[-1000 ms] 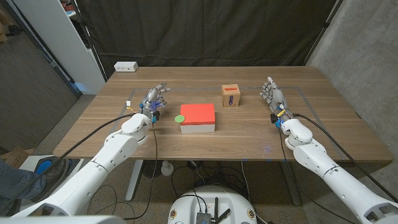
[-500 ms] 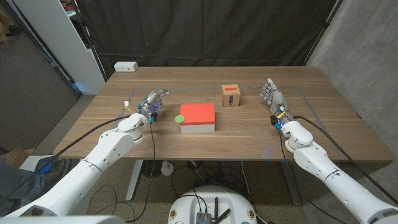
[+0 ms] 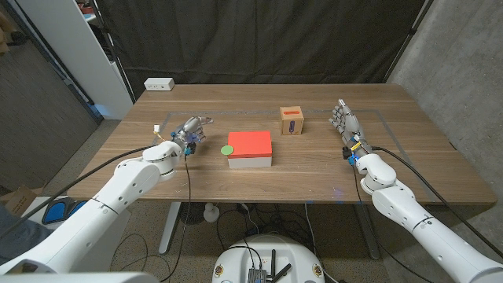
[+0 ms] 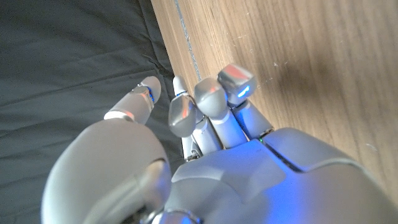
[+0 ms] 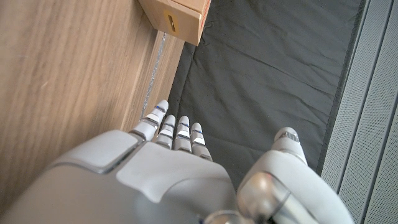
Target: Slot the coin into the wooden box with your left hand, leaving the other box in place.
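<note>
Green coin (image 3: 227, 149) lies flat on the red-topped white box (image 3: 250, 148) at that box's 9 o'clock edge. Small wooden box (image 3: 292, 121) with a slot in its red-marked face stands at 1 o'clock from the red box, well apart. Left hand (image 3: 191, 130) sits at 9 o'clock of the coin, near it, fingers (image 4: 211, 99) loosely curled, holding nothing. Right hand (image 3: 345, 123) at 3 o'clock of the wooden box, fingers extended, empty.
</note>
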`<state>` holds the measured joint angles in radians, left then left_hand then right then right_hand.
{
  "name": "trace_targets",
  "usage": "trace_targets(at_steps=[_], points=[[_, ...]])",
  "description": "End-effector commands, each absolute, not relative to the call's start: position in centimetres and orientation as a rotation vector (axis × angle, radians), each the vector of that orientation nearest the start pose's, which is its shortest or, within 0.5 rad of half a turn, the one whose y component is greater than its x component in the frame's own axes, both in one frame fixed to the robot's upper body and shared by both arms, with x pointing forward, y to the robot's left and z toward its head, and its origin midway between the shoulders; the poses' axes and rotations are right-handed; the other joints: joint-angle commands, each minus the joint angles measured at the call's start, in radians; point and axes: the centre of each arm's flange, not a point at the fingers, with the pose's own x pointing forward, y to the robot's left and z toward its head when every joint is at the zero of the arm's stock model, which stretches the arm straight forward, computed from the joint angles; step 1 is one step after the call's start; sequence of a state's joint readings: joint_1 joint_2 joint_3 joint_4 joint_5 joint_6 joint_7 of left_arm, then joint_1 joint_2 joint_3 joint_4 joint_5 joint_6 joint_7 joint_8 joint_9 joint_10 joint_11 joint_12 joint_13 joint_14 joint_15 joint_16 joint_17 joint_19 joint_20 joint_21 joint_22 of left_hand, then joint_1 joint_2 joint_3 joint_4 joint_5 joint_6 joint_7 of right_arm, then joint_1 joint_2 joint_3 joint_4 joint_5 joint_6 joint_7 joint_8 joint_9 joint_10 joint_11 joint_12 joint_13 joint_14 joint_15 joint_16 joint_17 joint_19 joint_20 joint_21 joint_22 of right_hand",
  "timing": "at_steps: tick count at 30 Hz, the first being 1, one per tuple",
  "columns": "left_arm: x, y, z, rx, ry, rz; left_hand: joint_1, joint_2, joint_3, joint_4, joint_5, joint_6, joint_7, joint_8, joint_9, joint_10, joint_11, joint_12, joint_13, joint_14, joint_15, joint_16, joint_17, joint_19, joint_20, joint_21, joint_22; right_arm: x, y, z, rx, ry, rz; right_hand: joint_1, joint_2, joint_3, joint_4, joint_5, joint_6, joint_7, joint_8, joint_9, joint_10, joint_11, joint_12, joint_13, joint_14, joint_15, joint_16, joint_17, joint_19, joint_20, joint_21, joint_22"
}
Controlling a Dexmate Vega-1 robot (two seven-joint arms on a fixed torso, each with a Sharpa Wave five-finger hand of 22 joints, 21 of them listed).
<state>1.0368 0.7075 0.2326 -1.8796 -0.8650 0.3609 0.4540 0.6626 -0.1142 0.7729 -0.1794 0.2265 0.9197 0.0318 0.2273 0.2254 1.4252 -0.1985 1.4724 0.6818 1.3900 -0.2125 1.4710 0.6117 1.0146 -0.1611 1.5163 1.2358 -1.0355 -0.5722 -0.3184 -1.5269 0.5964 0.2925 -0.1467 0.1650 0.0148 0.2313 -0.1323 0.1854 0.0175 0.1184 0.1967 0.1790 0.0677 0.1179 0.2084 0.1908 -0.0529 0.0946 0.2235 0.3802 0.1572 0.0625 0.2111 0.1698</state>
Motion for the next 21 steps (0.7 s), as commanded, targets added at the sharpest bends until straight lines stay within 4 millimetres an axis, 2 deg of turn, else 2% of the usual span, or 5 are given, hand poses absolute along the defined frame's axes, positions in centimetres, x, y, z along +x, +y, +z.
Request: trace_targets(at_steps=[1,13,21], points=[[57.2,30.3,-3.4,-0.086,-0.109,-0.033,0.014,0.003,0.005,0.006,0.004,-0.004,0.000,0.012,0.009,0.009,-0.002,0.021,-0.004,0.005,0.006,0.021,-0.002,0.000,-0.051,0.002,0.000,60.3,-29.8,-5.6,0.005,-0.601,0.106,0.011,0.000,0.003,-0.005,-0.001,0.003,0.008,0.004,0.004,0.009,0.000,0.004,0.002,0.007,-0.001,0.005,-0.001,0.008,0.001,-0.002,0.006],[56.4,31.6,-3.5,-0.065,-0.039,-0.007,0.002,0.011,0.009,0.012,0.001,-0.012,0.000,0.029,0.028,0.001,-0.007,0.045,-0.026,-0.007,0.005,0.043,-0.030,-0.008,-0.050,0.000,0.001,60.5,-31.8,-4.8,-0.020,-0.603,0.115,0.012,0.001,0.003,-0.006,-0.002,0.005,0.008,0.004,0.004,0.010,0.001,0.002,0.002,0.006,-0.001,0.003,-0.003,0.009,0.001,-0.004,0.006],[56.8,32.0,-2.9,-0.088,-0.041,-0.059,-0.003,0.017,0.017,0.010,0.001,-0.027,-0.005,0.038,0.041,-0.003,-0.011,0.064,-0.024,-0.007,0.004,0.062,-0.045,-0.015,-0.050,0.003,0.002,61.2,-33.5,-4.5,-0.016,-0.596,0.130,0.014,0.002,0.004,-0.006,-0.002,0.007,0.008,0.004,0.004,0.013,0.002,0.002,0.002,0.006,-0.003,0.003,-0.004,0.008,-0.002,-0.005,0.006]])
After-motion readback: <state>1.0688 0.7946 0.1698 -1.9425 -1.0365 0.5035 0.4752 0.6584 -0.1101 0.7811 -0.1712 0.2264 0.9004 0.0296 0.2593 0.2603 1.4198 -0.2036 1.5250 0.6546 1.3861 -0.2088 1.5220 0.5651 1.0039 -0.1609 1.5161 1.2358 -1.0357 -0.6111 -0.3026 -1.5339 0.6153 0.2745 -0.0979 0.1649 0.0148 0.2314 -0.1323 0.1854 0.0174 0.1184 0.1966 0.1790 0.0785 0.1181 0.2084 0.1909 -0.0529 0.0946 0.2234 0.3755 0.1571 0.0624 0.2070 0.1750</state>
